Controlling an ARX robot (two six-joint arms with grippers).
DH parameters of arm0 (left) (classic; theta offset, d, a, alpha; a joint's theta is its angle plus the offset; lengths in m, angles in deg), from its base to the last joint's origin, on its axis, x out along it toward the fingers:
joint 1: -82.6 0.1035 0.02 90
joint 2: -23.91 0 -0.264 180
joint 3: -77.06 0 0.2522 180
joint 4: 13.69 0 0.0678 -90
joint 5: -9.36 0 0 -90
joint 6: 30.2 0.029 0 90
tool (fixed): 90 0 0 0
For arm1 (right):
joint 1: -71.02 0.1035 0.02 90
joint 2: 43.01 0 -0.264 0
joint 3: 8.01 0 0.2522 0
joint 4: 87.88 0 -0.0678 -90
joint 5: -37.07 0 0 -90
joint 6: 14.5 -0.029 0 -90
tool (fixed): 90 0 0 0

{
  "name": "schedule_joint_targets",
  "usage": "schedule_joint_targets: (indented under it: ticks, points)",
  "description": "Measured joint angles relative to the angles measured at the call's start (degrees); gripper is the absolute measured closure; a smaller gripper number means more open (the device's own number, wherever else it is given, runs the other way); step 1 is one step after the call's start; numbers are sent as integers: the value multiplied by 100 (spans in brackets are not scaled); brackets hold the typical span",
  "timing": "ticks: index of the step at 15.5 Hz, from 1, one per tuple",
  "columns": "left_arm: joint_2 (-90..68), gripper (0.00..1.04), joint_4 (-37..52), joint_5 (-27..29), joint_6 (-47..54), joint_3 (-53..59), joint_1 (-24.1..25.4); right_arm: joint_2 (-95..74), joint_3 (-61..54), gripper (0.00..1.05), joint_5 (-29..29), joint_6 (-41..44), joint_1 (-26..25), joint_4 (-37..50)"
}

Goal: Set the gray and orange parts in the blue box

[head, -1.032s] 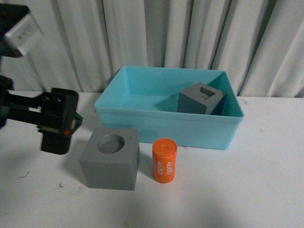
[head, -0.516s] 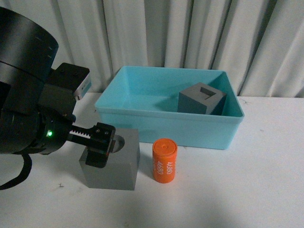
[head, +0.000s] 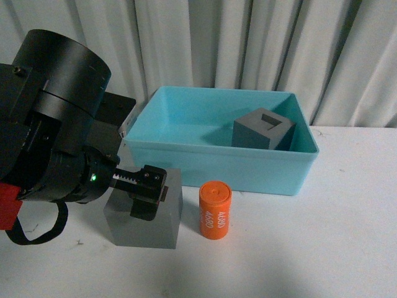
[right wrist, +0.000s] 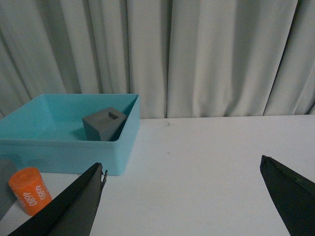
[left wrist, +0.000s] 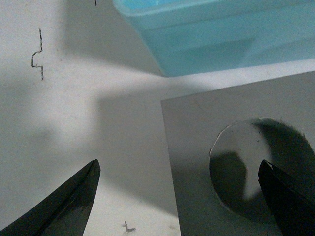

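Note:
A gray cube with a round recess (head: 158,223) stands on the white table in front of the blue box (head: 217,166). My left gripper (head: 146,194) hovers open over that cube. In the left wrist view the left gripper (left wrist: 177,164) straddles the cube's (left wrist: 197,142) edge, with one fingertip (left wrist: 280,196) over the recess and the other over bare table. The orange cylinder (head: 214,209) with white digits stands upright to the cube's right. The other gray cube (head: 262,129), with a rectangular recess, sits inside the box. My right gripper (right wrist: 182,162) is open above bare table, off to the right of the box (right wrist: 64,155).
A pale pleated curtain (head: 248,43) hangs close behind the table. The left arm's bulky black body (head: 56,143) fills the left of the front view. White tabletop (head: 329,242) stretches to the right of the orange cylinder and box.
My left arm has swung right and forward from the table's left side. Its open gripper now hangs over the round-recess cube and hides the recess in the front view.

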Motion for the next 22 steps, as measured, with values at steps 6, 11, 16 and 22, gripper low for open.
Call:
schedule_joint_targets:
  ticks: [6,11,16,22]
  points:
    - [-256,7,66,39,-46,-223,-4,0,0,6,0,0,0,0]
    - [-282,60,107,15,-92,-144,-31,0,0,6,-2,0,0,0]
    - [103,87,-426,-151,-398,-66,-44,0,0,6,-2,0,0,0]
    - [1674,87,-1526,-905,-684,-2083,208,0,0,6,0,0,0,0]
